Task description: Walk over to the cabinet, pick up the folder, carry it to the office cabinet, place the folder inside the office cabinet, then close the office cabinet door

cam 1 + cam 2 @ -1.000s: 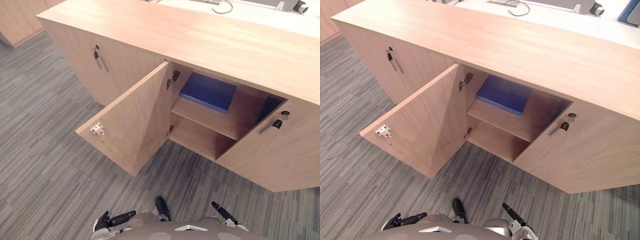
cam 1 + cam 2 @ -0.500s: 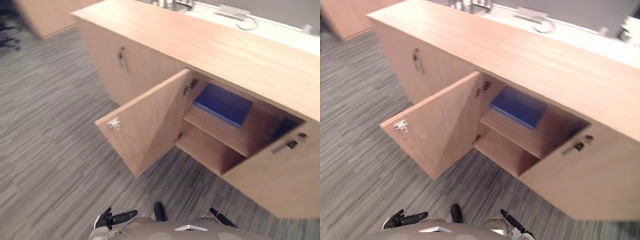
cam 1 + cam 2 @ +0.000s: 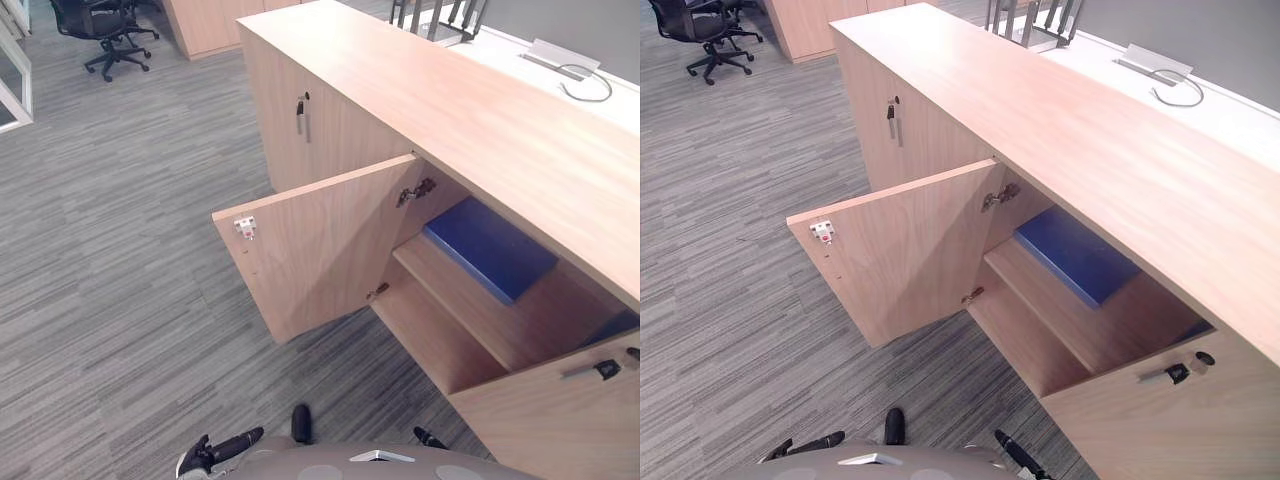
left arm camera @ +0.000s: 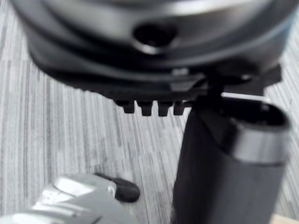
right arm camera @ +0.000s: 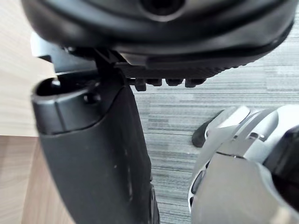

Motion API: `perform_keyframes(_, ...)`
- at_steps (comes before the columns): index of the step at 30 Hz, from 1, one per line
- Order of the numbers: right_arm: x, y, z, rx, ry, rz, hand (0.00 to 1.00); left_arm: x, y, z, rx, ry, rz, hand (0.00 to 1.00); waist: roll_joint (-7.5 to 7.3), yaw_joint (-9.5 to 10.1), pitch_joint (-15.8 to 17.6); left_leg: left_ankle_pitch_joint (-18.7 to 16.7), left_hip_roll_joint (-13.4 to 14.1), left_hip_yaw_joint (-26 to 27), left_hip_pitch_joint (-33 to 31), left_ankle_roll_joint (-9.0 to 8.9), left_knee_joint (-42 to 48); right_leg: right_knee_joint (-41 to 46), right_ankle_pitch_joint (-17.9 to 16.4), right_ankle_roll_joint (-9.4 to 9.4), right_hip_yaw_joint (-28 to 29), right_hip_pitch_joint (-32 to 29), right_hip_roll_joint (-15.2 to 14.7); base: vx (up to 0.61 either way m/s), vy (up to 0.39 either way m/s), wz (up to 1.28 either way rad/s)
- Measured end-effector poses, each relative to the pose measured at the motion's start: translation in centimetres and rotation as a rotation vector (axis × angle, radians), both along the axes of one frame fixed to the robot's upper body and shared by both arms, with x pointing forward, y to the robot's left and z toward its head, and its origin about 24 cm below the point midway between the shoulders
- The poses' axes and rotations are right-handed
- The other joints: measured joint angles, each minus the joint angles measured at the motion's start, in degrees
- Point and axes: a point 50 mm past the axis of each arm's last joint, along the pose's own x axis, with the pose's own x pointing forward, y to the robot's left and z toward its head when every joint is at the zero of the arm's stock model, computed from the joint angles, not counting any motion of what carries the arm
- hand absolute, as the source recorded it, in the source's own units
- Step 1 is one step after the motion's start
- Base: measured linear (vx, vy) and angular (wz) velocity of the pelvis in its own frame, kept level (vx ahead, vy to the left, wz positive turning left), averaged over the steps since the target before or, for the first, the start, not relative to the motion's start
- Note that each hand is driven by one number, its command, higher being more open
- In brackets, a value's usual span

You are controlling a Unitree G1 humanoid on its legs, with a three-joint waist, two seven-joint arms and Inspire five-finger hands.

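Grey striped carpet (image 3: 120, 300) all round in the left eye view, with an office chair (image 3: 100, 30) far off and a long wooden office cabinet (image 3: 480, 110) along one side. Open door (image 3: 320, 250) swung wide over the carpet, latch plate (image 3: 246, 227) at its free edge. Blue folder (image 3: 490, 248) flat on the upper shelf (image 3: 480, 320) inside, toward the hinge-side end, touched by neither hand. Left hand (image 3: 215, 452) and right hand (image 3: 428, 438) low down, well apart from the door.

Same layout from the right eye view: folder shelved, door standing out, neighbouring door (image 3: 1160, 430) shut with its handle (image 3: 1175, 373) showing.

Left wrist view: thumb and fingers relaxed, nothing held, carpet beyond.

Right wrist view: likewise slack and empty, pale wood beside the thumb.

Looks past the placing step, with only the door not yet closed. Calls for stepping nearer, bringing one hand round to the outer face of the open door near its free edge, and pushing it through its arc until flush with the cabinet front. Worth keeping fingers out of the closing gap and off the shelf edge.
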Motion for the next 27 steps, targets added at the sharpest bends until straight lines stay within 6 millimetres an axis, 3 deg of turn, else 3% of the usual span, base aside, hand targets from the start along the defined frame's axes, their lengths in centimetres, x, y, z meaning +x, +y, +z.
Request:
perform_keyframes(3, 0.9, 0.1, 0.1, -0.004, -0.017, 0.035, 1.0, 1.2, 0.3, 0.3, 0.012, -0.04, -0.004, 1.0, -0.05, -0.08, 1.25, 1.33, 0.24, -2.7, -1.52, -0.42, 0.2, 0.55, 0.2, -0.32, -3.28, 0.09, 0.71, -0.03, -0.085, 0.56)
perform_keyframes(5, 1.0, 0.3, 0.1, -0.002, -0.017, 0.035, 1.0, 2.4, 0.4, 0.5, 0.014, -0.073, -0.003, 1.0, -0.17, -0.15, 2.47, -2.31, 2.35, 4.79, -3.4, 0.08, 1.15, 0.33, 1.26, -1.98, -7.27, -0.07, 0.8, -0.1, -0.021, 0.92)
perform_keyframes(6, 1.2, 0.6, 0.0, 0.004, -0.02, 0.034, 1.0, 3.4, 0.9, 0.8, 0.028, -0.107, -0.011, 1.0, -1.38, -0.24, 3.53, -5.52, 4.3, 13.64, -5.35, 1.5, 7.03, 0.28, 1.91, -2.98, -9.25, -0.29, -0.44, -0.11, 0.0, 0.83)
perform_keyframes(7, 1.4, 0.5, 0.1, -0.002, -0.022, 0.028, 1.0, 3.5, 1.1, 1.0, 0.034, -0.117, -0.003, 1.0, -1.34, -0.14, 4.29, -8.68, 7.41, 20.27, -7.07, 1.3, 16.24, 0.93, 1.87, -3.03, -10.74, 0.05, -1.19, -0.09, 0.02, 0.72)
perform_keyframes(9, 1.0, -0.2, 0.2, -0.02, -0.013, 0.01, 1.0, 3.3, 0.7, 0.9, 0.026, -0.118, 0.017, 1.0, -0.18, -0.34, 4.44, -11.83, 10.44, 22.25, -7.11, 0.18, 22.67, 2.19, 1.67, -3.06, -12.03, 0.22, -1.41, -0.04, 0.146, 0.42)
perform_keyframes(10, 0.9, -0.6, 0.2, -0.032, -0.013, -0.003, 1.0, 3.6, 0.2, 0.9, 0.014, -0.124, 0.016, 1.0, 1.67, -0.36, 4.47, -13.74, 10.35, 21.55, -7.12, 0.46, 22.61, 2.79, 1.32, -2.52, -12.34, 0.55, -1.59, -0.07, 0.24, 0.4)
perform_keyframes(12, 1.0, -0.4, 0.2, -0.026, -0.022, -0.019, 1.0, 3.9, 0.2, 1.0, 0.012, -0.136, 0.011, 1.0, 1.38, -0.51, 4.55, -11.48, 6.56, 20.5, -5.1, 0.59, 16.47, 2.22, 1.08, -2.01, -12.03, 0.0, -2.96, -0.09, 0.191, 0.38)
perform_keyframes(14, 0.7, -0.2, 0.2, -0.018, -0.019, -0.038, 1.0, 5.0, 0.2, 1.5, 0.022, -0.185, 0.005, 1.0, 0.66, -1.07, 3.65, -5.05, 1.98, 19.97, -0.83, 0.66, 2.17, -0.27, 1.38, -1.59, -9.82, -0.61, -3.89, -0.09, 0.181, 0.34)
perform_keyframes(15, 0.7, -0.2, 0.2, -0.018, -0.022, -0.045, 1.0, 5.4, 0.1, 1.6, 0.021, -0.201, 0.001, 1.0, 1.01, -1.47, 3.85, -3.5, 1.26, 19.35, -0.22, 0.55, -0.28, -0.91, 1.55, -1.27, -9.3, -0.62, -3.69, -0.09, 0.151, 0.26)
perform_keyframes(18, 0.4, -0.4, 0.2, -0.032, -0.022, -0.037, 1.0, 6.8, -0.5, 2.3, 0.004, -0.255, -0.014, 1.0, 1.47, -1.74, 3.9, -3.47, 0.49, 19.21, -0.32, 0.64, -0.29, -1.46, 1.52, -0.65, -8.05, -0.83, -3.85, -0.04, 0.115, 0.07)
perform_keyframes(19, 0.1, -0.7, 0.3, -0.048, -0.011, 0.035, 1.0, 10.6, 0.3, 5.2, 0.085, -0.428, -0.1, 1.0, 2.28, -1.74, 3.21, -3.69, -0.06, 19.31, -0.36, 0.96, -0.29, -2.9, 1.51, -0.64, -6.86, -0.37, -3.74, 0.06, 0.121, 0.0)
perform_keyframes(25, -0.3, -0.8, 0.3, -0.046, -0.008, 0.07, 1.0, 15.2, 2.8, 9.3, 0.283, -0.541, -0.282, 1.0, 2.95, -1.84, 1.98, -4.39, -0.66, 20.11, -0.1, 1.78, -0.28, -4.18, 2.31, -1.07, -5.08, -0.12, -3.86, 0.1, 0.038, -0.06)
perform_keyframes(27, -0.5, -0.7, 0.3, -0.029, -0.023, 0.079, 1.0, 18.3, 5.0, 12.5, 0.558, -0.542, -0.527, 1.0, 2.68, -1.84, 1.87, -4.51, -0.69, 20.36, 1.08, 1.93, -0.27, -4.85, 3.45, 0.38, -4.37, 1.32, -3.72, 0.13, -0.032, -0.1)
